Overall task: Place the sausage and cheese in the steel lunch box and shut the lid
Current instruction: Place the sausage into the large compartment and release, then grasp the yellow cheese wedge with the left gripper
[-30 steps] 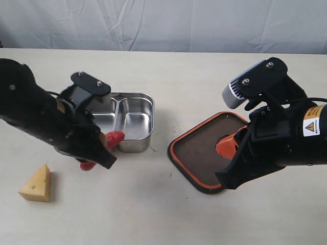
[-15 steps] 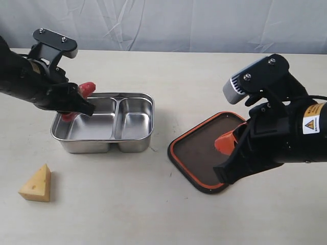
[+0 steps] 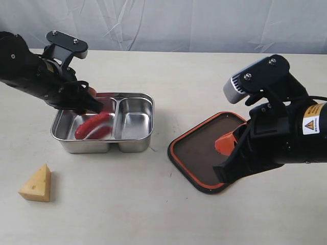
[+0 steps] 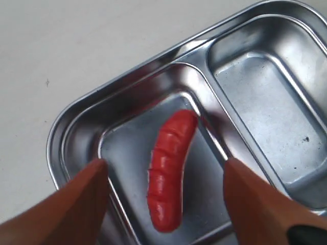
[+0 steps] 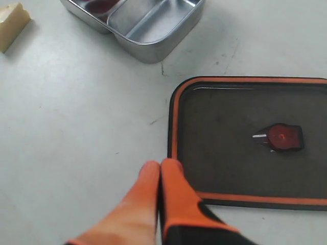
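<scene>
A pale cloth backdrop (image 3: 179,20) hung behind the far edge of the table (image 3: 179,81); the cheese (image 3: 37,184) stood alone toward the near left part of the table, well apart from the steel lunch box (image 3: 138,144). The box sat left of the table's middle, uncovered; the sausage (image 4: 168,171) lay flat in its left compartment, beside the divider, and the right compartment held nothing. The lid (image 3: 202,153) lay to the right of the box, orange seal rim upward, apart from it; the right arm hid part of the lid in the exterior view. The left end effector (image 4: 163,168) hung over the left compartment with its jaws spread wide, one orange finger (image 4: 76,199) on either side of the sausage and gripping nothing. The right end effector (image 5: 159,166) had its fingers pressed together on nothing, tips well above the lid, not touching it.
</scene>
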You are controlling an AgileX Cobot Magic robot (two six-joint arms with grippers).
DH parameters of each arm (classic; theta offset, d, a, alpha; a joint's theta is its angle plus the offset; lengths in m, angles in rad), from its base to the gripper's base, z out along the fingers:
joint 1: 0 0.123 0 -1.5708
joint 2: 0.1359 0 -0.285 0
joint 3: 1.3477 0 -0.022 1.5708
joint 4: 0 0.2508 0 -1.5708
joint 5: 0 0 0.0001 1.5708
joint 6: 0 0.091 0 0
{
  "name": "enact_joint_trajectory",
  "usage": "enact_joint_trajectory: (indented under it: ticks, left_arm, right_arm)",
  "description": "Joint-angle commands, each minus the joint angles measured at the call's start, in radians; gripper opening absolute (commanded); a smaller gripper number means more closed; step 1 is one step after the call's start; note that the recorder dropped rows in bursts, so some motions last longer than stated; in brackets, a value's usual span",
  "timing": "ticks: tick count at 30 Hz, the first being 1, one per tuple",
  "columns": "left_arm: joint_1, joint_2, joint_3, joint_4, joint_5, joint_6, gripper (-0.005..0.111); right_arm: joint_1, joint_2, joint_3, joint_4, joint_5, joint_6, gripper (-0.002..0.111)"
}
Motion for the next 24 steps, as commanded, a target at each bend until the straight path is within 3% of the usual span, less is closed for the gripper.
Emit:
enact_joint_trajectory:
  ticks: [1, 3, 5, 9, 19, 24]
  left_arm:
    - [0.005, 0.000, -0.019, 0.003, 0.015, -0.006, 0.066]
    - [0.005, -0.011, -0.025, 0.003, 0.074, -0.006, 0.063]
    - [0.005, -0.033, -0.026, 0.003, 0.136, -0.029, 0.050]
    - [0.005, -0.099, -0.021, 0.005, 0.277, -0.068, -0.001]
    - [0.005, -0.336, 0.169, 0.004, 0.367, -0.174, 0.000]
    - [0.005, -0.365, 0.235, -0.030, 0.400, -0.174, 0.003]
  right_arm:
    - [0.002, -0.010, 0.002, -0.008, 0.015, 0.004, 0.000]
    - [0.002, -0.010, 0.002, -0.008, 0.028, 0.010, 0.000]
    - [0.002, -0.010, 0.002, -0.008, 0.041, 0.010, 0.000]
    - [0.002, -0.010, 0.002, -0.010, 0.074, 0.029, 0.000]
    - [0.002, -0.010, 0.002, -0.010, 0.096, 0.034, 0.000]
    - [0.002, -0.010, 0.002, -0.010, 0.077, 0.034, 0.000]
